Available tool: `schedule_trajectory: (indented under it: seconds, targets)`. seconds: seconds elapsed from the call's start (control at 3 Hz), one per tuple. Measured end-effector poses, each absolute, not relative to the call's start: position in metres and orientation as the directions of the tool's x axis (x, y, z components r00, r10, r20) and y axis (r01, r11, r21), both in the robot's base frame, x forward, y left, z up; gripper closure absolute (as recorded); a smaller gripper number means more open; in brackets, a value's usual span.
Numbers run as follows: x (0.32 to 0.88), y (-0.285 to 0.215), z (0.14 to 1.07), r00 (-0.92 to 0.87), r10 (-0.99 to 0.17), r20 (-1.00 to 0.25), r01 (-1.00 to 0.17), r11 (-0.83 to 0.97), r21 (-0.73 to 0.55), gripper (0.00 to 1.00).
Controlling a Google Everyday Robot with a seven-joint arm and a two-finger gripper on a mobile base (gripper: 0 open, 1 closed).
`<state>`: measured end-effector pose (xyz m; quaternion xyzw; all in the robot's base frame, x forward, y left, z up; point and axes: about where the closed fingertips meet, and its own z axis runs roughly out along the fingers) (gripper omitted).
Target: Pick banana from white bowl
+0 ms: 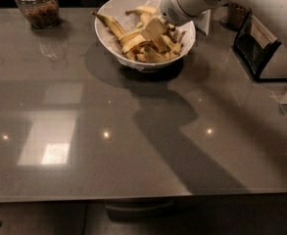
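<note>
The white bowl [114, 8] is large, round and deep, and stands upright at the table's 12 o'clock. Brown-flecked yellow bananas [133, 40] are heaped inside it, and one curved banana [108, 23] leans over the rim at 10 o'clock. The gripper [154, 29] dips into the heap from 1 o'clock.

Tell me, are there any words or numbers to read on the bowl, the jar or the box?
None can be read.
The white bowl, the glass jar and the dark box on the right show no words, labels or numbers.
The gripper, down in the bowl over the bananas, shows none either.
</note>
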<state>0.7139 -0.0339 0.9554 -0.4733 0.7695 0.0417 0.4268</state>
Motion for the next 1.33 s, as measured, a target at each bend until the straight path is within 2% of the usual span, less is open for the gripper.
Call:
schedule_trajectory:
  seconds: [0.67, 1.33]
  targets:
    - [0.726, -0.032, 0.945, -0.205, -0.688, -0.696, -0.770, 0.552, -0.319, 0.51]
    - [0.734, -0.034, 0.935, -0.227, -0.688, -0.689, -0.770, 0.560, -0.305, 0.52]
